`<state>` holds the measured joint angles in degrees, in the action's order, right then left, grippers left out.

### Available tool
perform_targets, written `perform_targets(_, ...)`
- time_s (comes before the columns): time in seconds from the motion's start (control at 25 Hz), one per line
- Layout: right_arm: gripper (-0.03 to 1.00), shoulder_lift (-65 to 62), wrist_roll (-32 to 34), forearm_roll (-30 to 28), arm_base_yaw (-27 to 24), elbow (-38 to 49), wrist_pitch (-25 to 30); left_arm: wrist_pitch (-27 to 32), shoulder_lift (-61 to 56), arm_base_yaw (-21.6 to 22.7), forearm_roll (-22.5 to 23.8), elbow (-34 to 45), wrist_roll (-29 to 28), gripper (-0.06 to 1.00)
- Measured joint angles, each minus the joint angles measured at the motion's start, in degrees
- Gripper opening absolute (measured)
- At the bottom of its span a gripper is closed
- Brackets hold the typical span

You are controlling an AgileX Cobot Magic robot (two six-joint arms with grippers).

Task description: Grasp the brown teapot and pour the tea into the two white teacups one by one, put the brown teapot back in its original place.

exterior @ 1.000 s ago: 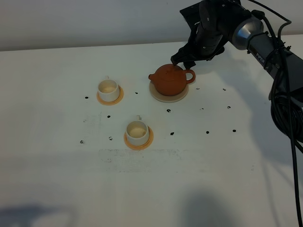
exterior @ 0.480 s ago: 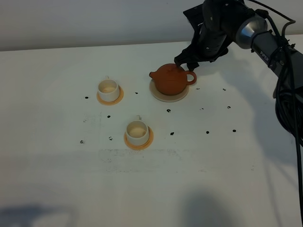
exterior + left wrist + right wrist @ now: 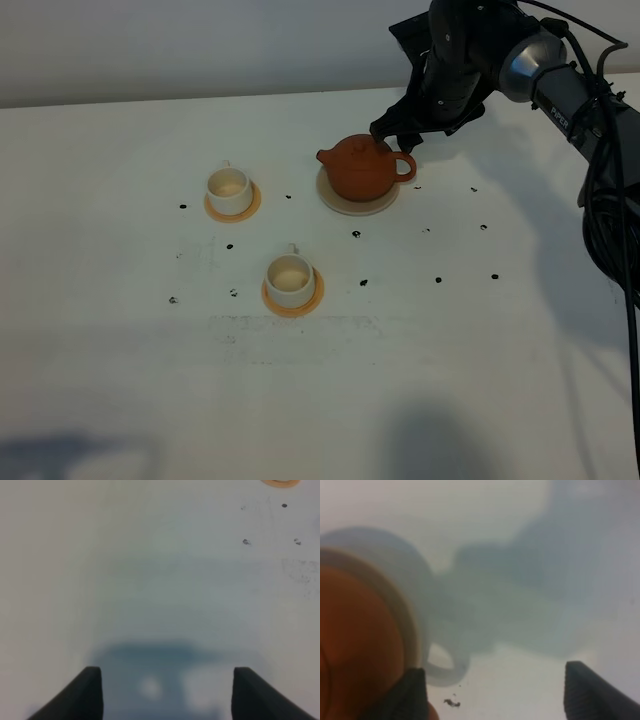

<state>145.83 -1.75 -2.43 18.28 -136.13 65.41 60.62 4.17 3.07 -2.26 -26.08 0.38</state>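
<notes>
Exterior high view showed the teapot [image 3: 360,168] upright on its saucer [image 3: 357,208] toward the far side of the bench [image 3: 120,380], with its spout pointing toward the far cup [image 3: 229,187]. The near cup [image 3: 291,276] stood well apart, and each cup sat on a coaster [image 3: 246,210]. The right arm [image 3: 480,50] came in from the far right, and the right jaws were spread wide just behind the lid and handle, gripping nothing. The left jaws, seen only from the left wrist, were spread above the bench, holding nothing.
</notes>
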Motion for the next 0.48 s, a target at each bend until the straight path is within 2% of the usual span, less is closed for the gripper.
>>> perform_targets(0.48, 0.58, -1.95, 0.2, 0.74, 0.0, 3.84, 0.11, 0.0, 0.0, 0.0, 0.0, 0.0, 0.0, 0.55)
